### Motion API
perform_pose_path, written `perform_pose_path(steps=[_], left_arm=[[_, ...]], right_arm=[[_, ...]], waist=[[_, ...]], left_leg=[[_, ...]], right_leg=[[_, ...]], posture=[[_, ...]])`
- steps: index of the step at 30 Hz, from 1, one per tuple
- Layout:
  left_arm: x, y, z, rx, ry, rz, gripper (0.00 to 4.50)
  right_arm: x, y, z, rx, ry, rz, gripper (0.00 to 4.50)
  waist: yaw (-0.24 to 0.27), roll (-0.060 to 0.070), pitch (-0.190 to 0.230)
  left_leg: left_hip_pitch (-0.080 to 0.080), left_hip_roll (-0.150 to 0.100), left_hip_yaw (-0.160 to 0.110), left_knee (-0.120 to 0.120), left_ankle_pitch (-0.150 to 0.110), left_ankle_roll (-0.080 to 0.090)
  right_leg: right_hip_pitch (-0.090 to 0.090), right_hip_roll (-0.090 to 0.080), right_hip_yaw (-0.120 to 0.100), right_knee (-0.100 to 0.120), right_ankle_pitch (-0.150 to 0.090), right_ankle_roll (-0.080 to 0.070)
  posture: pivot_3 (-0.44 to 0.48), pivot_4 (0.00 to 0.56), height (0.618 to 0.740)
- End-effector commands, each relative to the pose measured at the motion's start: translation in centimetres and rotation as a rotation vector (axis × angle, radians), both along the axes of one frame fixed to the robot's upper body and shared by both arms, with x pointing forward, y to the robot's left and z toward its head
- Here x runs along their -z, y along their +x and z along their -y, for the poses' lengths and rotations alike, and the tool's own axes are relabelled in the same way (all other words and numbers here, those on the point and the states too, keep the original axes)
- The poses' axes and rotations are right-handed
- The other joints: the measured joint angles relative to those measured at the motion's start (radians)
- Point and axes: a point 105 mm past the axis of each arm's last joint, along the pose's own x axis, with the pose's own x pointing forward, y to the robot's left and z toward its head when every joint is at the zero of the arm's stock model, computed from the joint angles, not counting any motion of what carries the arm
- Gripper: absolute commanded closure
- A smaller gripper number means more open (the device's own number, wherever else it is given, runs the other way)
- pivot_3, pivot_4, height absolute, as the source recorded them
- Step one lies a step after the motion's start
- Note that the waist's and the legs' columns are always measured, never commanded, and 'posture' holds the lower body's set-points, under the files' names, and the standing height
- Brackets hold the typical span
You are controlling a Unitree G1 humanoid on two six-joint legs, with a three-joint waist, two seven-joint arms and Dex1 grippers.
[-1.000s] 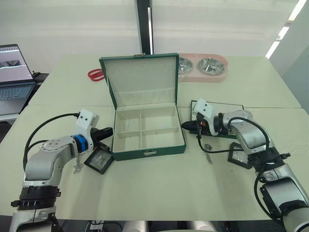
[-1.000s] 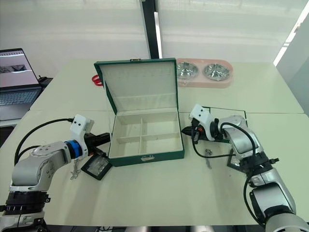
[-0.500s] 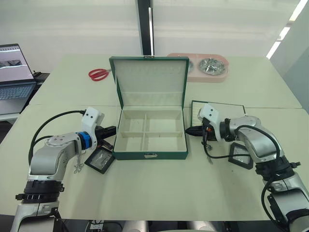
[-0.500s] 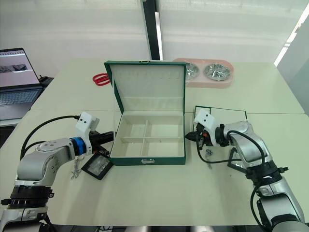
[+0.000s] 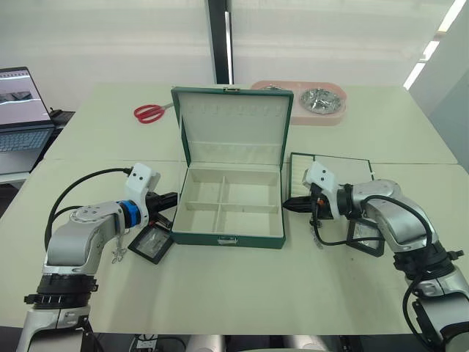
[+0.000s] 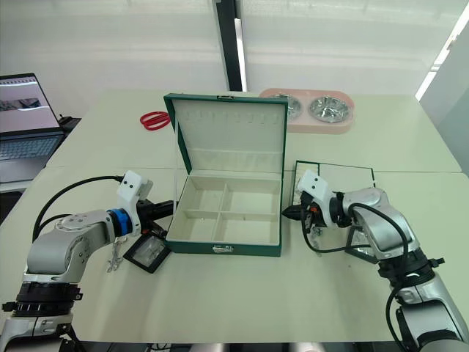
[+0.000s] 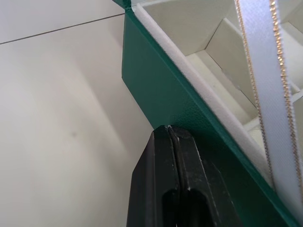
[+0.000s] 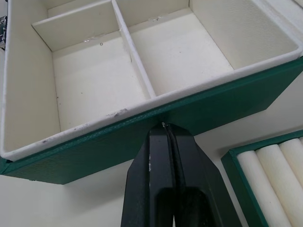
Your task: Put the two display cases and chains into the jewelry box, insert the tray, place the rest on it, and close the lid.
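The dark green jewelry box (image 5: 231,220) stands open, lid (image 5: 233,121) upright, four cream compartments empty. Left of it lie one display case (image 5: 151,243) and a chain (image 5: 117,253); right, the tray (image 5: 333,167), the other display case (image 5: 365,238) and another chain (image 5: 316,237).

Jewelry box (image 5: 229,236) compartments unobstructed above.

Dark green jewelry box (image 5: 231,238) with cream lining, red scissors (image 5: 149,112), pink bowl (image 5: 322,116)

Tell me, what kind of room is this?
Probably an office or lab test area: plain pale tables, an open laptop at the side, and a staged dark green jewelry box beside a pink double pet bowl.
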Motion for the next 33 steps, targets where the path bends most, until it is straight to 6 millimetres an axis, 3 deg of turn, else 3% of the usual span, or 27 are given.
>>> perform_pose_path(steps=[1, 10, 22, 33], left_arm=[[0.0, -1.5, 4.6, 0.215, -0.068, -0.016, 4.5], [0.0, -1.2, 3.9, 0.186, -0.05, 0.0, 4.5], [-0.6, -1.0, 1.9, 0.131, -0.03, 0.02, 4.5], [-1.2, -0.8, 0.0, 0.078, -0.014, 0.046, 4.5]], right_arm=[[-1.1, -1.4, -2.6, -0.138, 0.058, 0.028, 4.46], [-1.1, -1.1, -2.3, -0.115, 0.059, 0.029, 4.46], [-1.9, -0.4, -0.3, -0.01, 0.078, 0.022, 4.46], [-2.6, -1.2, 0.1, 0.006, 0.112, 0.009, 4.46]], waist=[[0.0, 0.0, 0.0], [0.0, 0.0, 0.0], [0.0, 0.0, 0.0], [-0.002, 0.0, 0.001]], left_leg=[[0.0, 0.0, 0.0, 0.0, 0.0, 0.0], [0.0, 0.0, 0.0, 0.0, 0.0, 0.0], [0.0, 0.0, 0.0, 0.0, 0.0, 0.0], [0.0, 0.0, 0.0, 0.0, 0.0, 0.0]], right_leg=[[0.0, 0.0, 0.0, 0.0, 0.0, 0.0], [0.0, 0.0, 0.0, 0.0, 0.0, 0.0], [0.0, 0.0, 0.0, 0.0, 0.0, 0.0], [0.0, 0.0, 0.0, 0.0, 0.0, 0.0]], posture=[[0.0, 0.15, 0.74], [0.0, 0.15, 0.74], [0.0, 0.15, 0.74], [0.0, 0.15, 0.74]])
